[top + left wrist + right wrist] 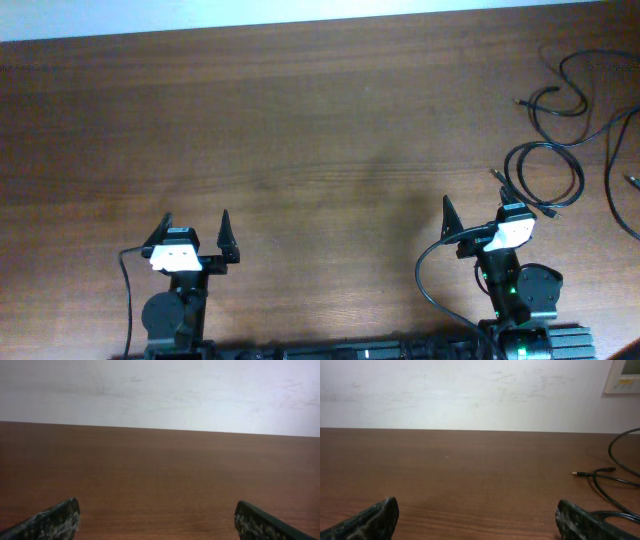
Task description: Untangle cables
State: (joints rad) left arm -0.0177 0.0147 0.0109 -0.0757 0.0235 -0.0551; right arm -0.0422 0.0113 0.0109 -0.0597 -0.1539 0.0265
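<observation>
The cables (560, 130) are thin black cords lying in loose loops at the table's right side, with small plug ends. One loop lies just beyond my right gripper (475, 207), which is open and empty near the front edge. In the right wrist view the cables (615, 477) run along the right edge, a gold plug tip pointing left, and the open jaws (477, 520) frame bare wood. My left gripper (196, 225) is open and empty at the front left, far from the cables. Its wrist view shows open jaws (157, 520) and no cable.
The brown wooden table (300, 130) stretches back to a white wall (160, 390). A white wall panel (624, 375) shows at the upper right of the right wrist view. Thicker black wires run from both grippers' wrists back toward the front edge.
</observation>
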